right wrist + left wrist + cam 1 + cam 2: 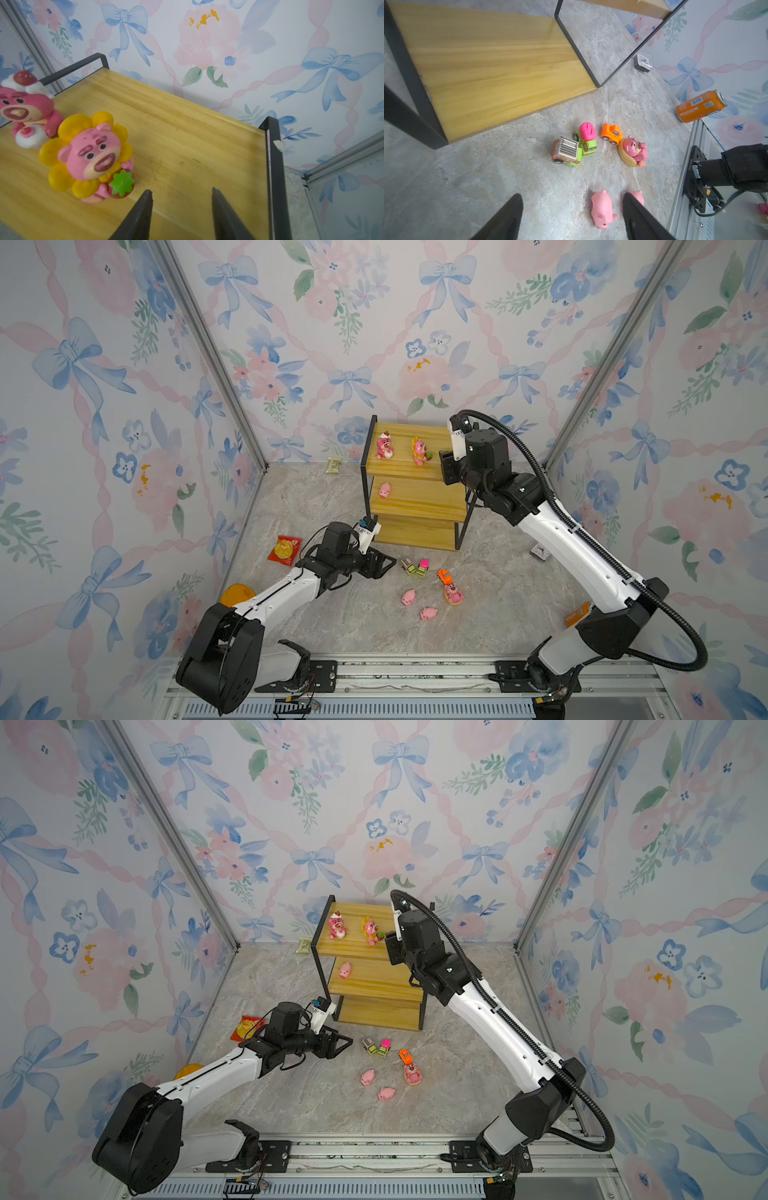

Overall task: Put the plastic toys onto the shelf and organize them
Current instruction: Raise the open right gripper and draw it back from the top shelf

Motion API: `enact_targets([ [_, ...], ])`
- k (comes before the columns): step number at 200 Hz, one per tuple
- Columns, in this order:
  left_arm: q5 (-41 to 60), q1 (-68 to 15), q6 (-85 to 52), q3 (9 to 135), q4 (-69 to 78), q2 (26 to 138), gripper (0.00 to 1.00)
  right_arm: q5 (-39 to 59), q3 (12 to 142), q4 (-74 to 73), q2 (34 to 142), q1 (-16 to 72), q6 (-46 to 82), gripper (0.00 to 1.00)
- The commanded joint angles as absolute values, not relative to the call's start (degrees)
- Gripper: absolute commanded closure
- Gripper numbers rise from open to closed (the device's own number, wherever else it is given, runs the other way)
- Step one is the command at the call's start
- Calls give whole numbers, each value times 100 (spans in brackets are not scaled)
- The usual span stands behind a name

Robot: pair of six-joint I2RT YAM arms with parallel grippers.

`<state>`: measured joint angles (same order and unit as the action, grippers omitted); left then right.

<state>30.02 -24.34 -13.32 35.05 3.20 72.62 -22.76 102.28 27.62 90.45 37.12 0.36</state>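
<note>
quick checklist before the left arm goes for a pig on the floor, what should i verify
1. left gripper open and empty: ok.
2. nearest pig centred between its fingers: not ok, it lies close to one finger.
3. second pig clear of that finger: cannot tell, it is partly hidden behind it.
4. Free room on the middle shelf board beside the shelved pig: ok.
5. right gripper part open, empty and apart from the sunflower bear: ok.
</note>
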Motion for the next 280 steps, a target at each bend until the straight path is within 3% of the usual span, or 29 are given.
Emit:
enact_targets([
  [1,2986,-2444,-1365,3538,396,7340,23,-2182,10493,2768,9204,3657,-53,51],
  [280,2979,-2407,-1343,3545,397,7407,23,-1811,10789,2876,9613,3616,9,52],
])
